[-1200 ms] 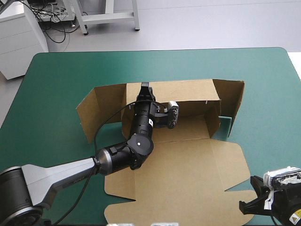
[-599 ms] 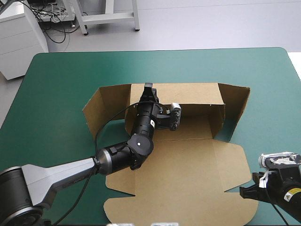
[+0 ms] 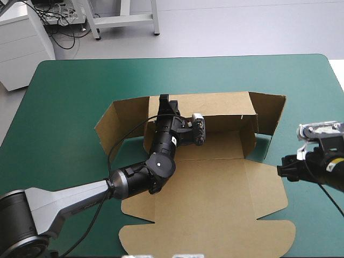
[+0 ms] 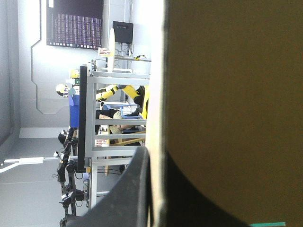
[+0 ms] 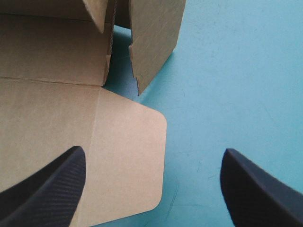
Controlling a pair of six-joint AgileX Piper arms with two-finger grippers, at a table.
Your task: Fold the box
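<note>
Clamping the box (image 3: 215,193), left gripper (image 3: 165,102); right gripper (image 5: 152,156) splayed.

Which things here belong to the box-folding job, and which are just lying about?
Job: box; left gripper, shut on its far wall; right gripper, open over the right flap's edge.
Lying about: only the cover under it all.

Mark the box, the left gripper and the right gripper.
box (image 3: 215,204), high view, on its flat front panel.
left gripper (image 3: 165,102), high view, at its fingertips.
right gripper (image 5: 152,153), right wrist view, midway between its open fingertips.
</note>
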